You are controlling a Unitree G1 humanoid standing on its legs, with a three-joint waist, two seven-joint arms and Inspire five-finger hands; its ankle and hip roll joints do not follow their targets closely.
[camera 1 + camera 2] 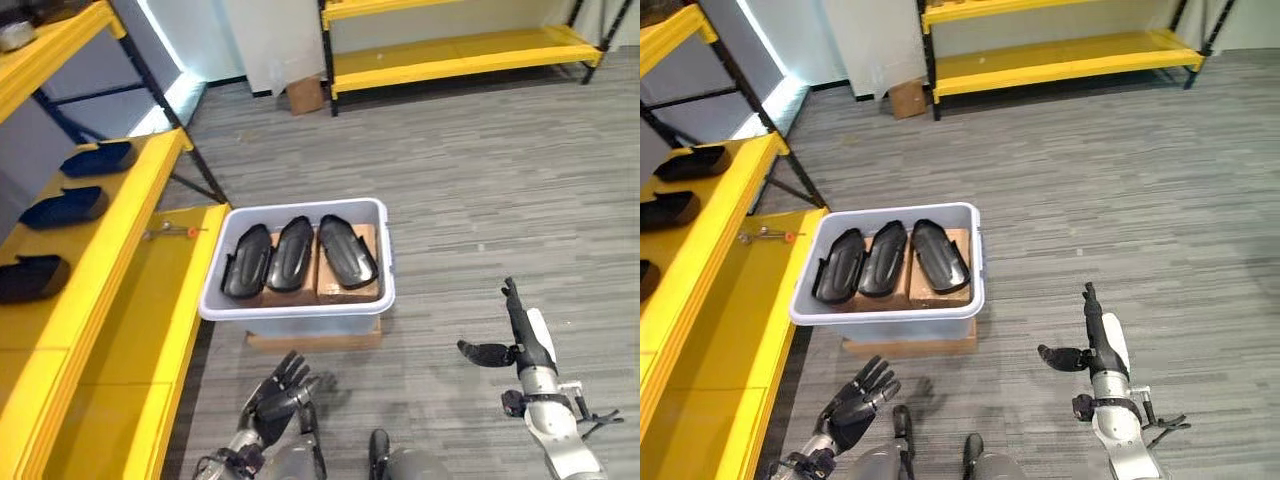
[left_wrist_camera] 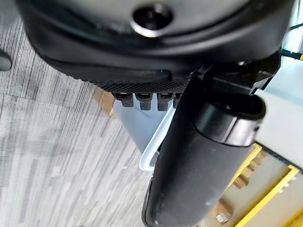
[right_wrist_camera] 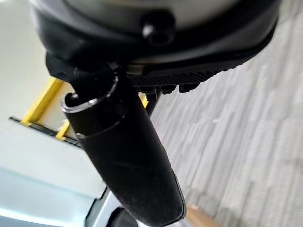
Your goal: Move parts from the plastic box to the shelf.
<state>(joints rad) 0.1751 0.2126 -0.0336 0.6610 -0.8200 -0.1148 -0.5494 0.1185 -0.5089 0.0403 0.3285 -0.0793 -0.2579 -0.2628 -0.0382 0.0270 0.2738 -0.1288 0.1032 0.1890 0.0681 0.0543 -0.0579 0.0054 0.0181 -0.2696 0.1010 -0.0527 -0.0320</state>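
Observation:
A pale grey plastic box (image 1: pixel 300 310) sits on a low cardboard base on the floor, holding three black curved parts (image 1: pixel 292 254) side by side on cardboard blocks. Similar dark parts (image 1: pixel 65 207) lie on the upper level of the yellow shelf (image 1: pixel 130 300) at the left. My left hand (image 1: pixel 278 396) hovers low in front of the box, fingers spread and empty. My right hand (image 1: pixel 522 335) is to the right of the box over the floor, fingers straight, thumb out, holding nothing. The box corner (image 2: pixel 142 127) shows past the left hand in its wrist view.
A second yellow rack (image 1: pixel 460 50) stands at the far wall, with a small cardboard box (image 1: pixel 305 95) beside it. A small tool with an orange tip (image 1: pixel 172 231) lies on the lower shelf level near the box. Grey striped carpet stretches to the right.

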